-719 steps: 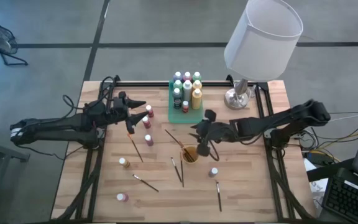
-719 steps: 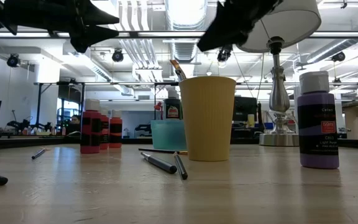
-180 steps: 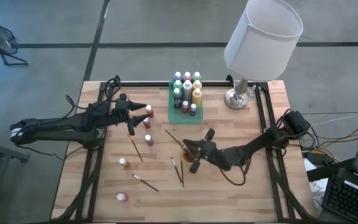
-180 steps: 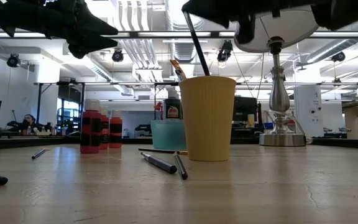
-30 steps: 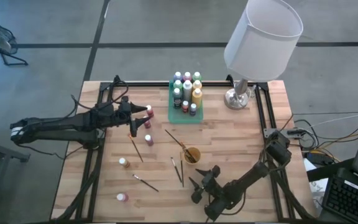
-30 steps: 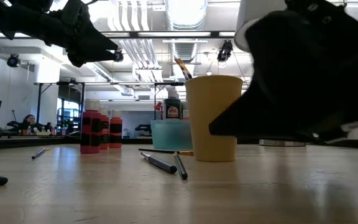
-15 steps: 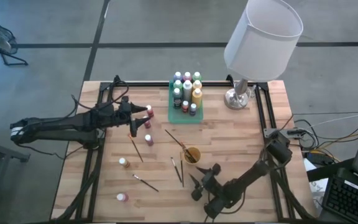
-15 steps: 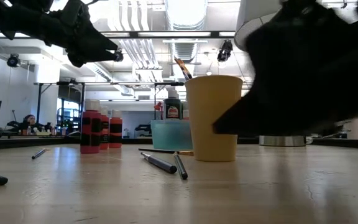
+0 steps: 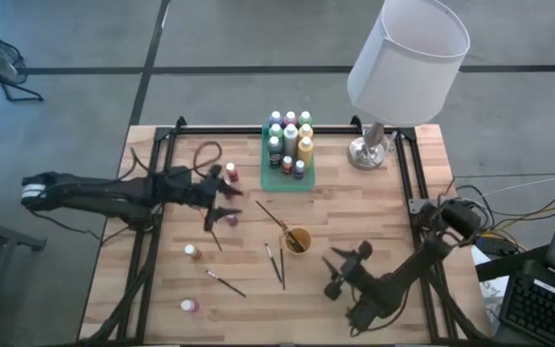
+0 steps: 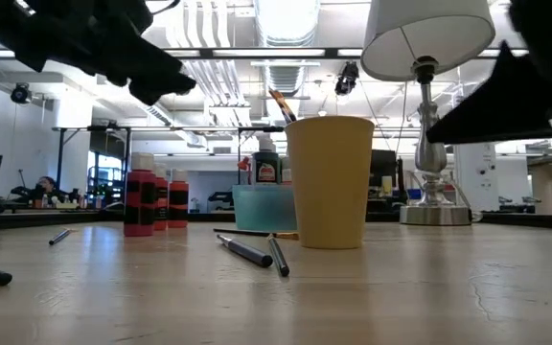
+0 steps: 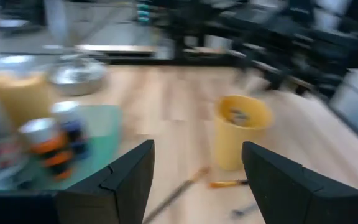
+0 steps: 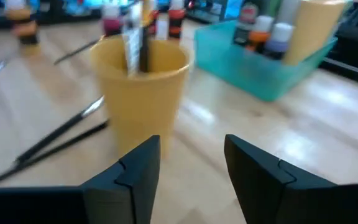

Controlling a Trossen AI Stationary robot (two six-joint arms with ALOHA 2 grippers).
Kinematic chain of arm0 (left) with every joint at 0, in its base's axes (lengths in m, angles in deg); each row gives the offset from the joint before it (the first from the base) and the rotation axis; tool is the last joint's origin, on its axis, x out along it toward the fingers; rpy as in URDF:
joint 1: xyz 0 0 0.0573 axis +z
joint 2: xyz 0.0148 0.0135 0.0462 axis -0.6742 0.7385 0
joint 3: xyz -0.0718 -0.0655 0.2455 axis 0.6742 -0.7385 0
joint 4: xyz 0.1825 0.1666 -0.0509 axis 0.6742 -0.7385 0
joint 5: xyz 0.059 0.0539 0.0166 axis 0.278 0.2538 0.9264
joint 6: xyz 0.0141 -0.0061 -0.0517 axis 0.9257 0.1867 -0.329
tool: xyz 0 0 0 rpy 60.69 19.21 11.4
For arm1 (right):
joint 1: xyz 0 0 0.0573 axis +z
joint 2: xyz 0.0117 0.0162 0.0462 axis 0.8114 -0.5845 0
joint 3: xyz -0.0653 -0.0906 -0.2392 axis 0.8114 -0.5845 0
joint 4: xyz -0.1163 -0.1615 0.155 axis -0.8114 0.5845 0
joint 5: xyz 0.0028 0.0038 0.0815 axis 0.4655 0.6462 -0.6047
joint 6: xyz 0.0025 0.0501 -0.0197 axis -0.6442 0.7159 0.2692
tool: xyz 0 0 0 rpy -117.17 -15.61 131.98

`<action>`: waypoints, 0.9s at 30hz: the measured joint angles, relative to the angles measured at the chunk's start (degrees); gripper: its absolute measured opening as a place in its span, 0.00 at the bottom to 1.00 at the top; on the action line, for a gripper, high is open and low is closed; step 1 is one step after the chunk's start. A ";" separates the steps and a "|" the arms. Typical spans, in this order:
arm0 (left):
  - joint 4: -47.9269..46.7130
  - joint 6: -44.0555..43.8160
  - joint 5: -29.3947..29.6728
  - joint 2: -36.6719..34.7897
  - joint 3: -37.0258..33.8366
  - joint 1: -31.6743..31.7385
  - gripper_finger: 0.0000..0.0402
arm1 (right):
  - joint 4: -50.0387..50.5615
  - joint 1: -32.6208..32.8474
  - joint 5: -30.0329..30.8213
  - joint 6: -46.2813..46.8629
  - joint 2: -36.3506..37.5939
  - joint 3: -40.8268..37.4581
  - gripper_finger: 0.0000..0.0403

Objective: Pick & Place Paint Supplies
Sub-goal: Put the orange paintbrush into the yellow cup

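Brushes [image 9: 276,261] remain loose at centre frame. The right pincer [image 9: 343,270], empty and parted, has swung away from the cup [image 9: 297,239]; the left pincer [image 9: 222,200], released, has advanced over the pink bottle [image 9: 229,219], probably its next pick.

**Obscured, cropped and blurred items**

Left wrist view is motion-blurred: the paint bottles in the translucent green rectangular tray [image 11: 98,134] cannot be told apart by colour. Low view cuts the white drum-shaded table lamp [image 10: 427,57] at the top edge. The small orange-yellow ribbed cup [image 10: 329,180] hides most of the tray there. Bottle labels are too small to read from the high view.
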 joint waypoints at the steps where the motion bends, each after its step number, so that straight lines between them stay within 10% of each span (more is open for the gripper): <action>1: 1.22 0.39 -0.89 1.19 0.00 -1.18 0.62 | -0.21 -0.05 0.69 1.03 1.34 -1.59 0.42; 14: 15.40 -0.85 7.89 17.29 0.02 -16.93 0.62 | -0.12 -0.93 2.32 0.18 19.04 -18.68 0.30; 27: 25.32 -5.52 13.28 34.69 4.69 -18.66 0.62 | -0.74 -0.89 3.90 -4.48 29.25 -25.90 0.17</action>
